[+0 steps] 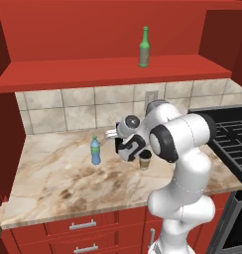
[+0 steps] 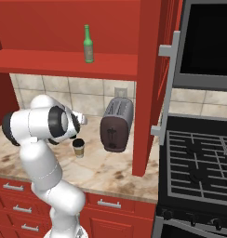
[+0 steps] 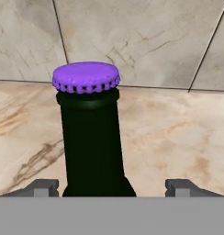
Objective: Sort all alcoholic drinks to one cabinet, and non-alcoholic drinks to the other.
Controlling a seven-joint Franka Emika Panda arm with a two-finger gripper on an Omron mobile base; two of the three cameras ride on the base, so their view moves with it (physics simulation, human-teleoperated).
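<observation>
The black bottle (image 3: pixel 91 147) stands upright on the marble table (image 3: pixel 178 137), close before the tiled wall (image 3: pixel 146 41). Its glass is near-black and glossy, the neck straight and slim, widening toward the shoulder at the lower edge of the hand view, and it is topped by a purple crimped cap (image 3: pixel 86 77) with a dotted rim. The pincer (image 3: pixel 111 187) has its two grey tips set apart, one on each side of the neck, with a gap between each tip and the glass; nothing is clamped. In the left base view the pincer (image 1: pixel 113 134) points toward the wall, low over the table, and the black bottle itself is partly hidden there behind the hand. The blue bottle (image 1: pixel 95 150), translucent with a green cap and green label, stands upright on the table to the left of the hand, apart from it. The cup (image 1: pixel 145 159), short and tan with a dark lid, stands upright just right of the hand, near the arm. The green bottle (image 1: pixel 144 47), slim glass with a pale label, stands upright on the red shelf (image 1: pixel 93 74) above. A toaster (image 2: pixel 116 124) sits on the table right of the cup.
</observation>
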